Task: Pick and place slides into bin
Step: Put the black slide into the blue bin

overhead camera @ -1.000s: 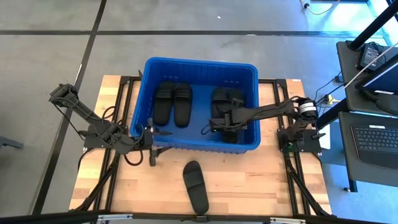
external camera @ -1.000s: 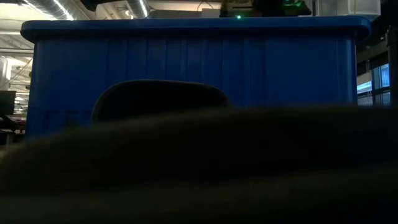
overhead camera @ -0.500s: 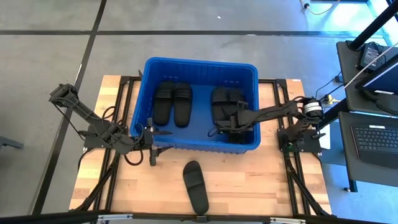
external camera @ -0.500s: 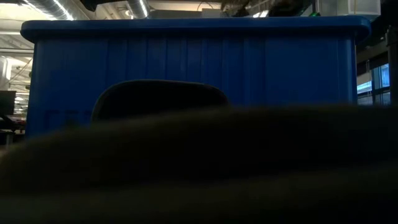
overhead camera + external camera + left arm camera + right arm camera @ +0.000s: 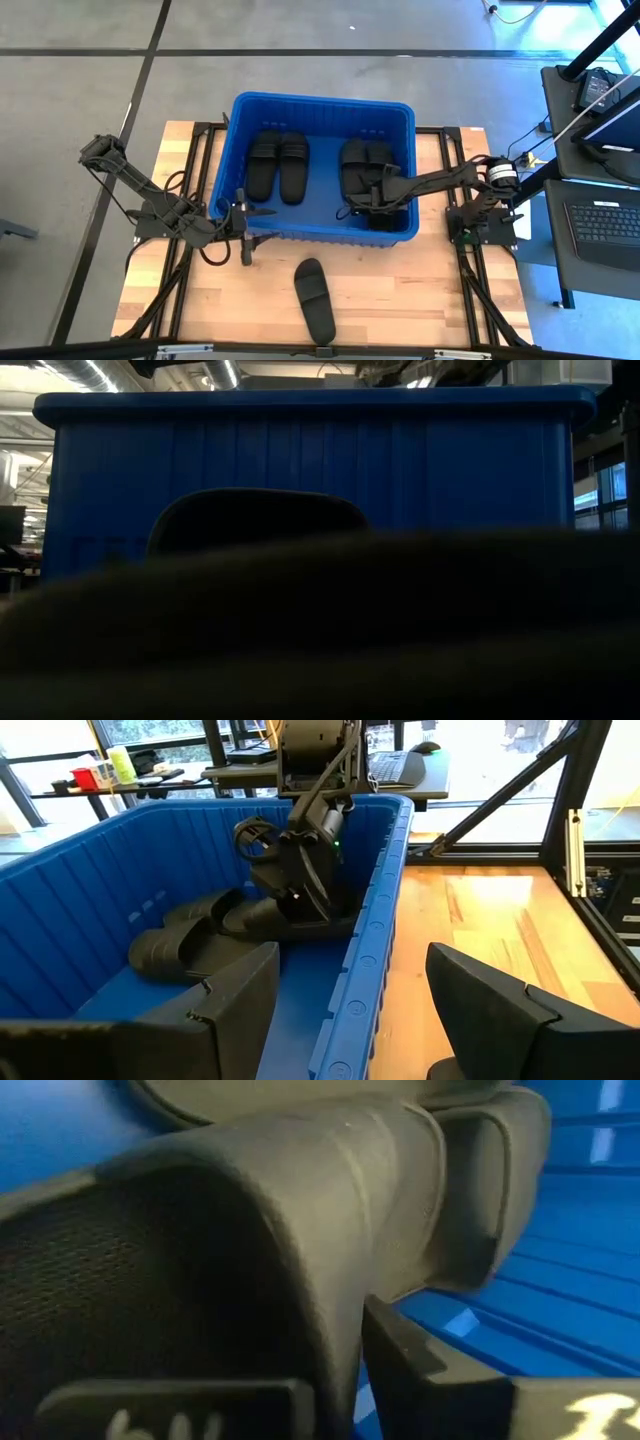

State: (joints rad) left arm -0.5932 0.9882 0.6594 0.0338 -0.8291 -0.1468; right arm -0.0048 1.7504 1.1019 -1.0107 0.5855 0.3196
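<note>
- Right gripper (image 5: 366, 205) inside the bin (image 5: 322, 104), right half, down on the side-by-side slides (image 5: 362, 170). A strap fills the right wrist view (image 5: 300, 1210); can't tell whether the fingers grip it or are parted.
- Left gripper (image 5: 243, 213) wide open, holding nothing, parked at the bin's near-left rim; one finger (image 5: 235, 1005) inside the wall, one outside.
- Second pair of slides (image 5: 279, 165) flat in the bin's left half.
- One slide (image 5: 315, 298) lying on the worktop (image 5: 420, 290), in front of the bin.
</note>
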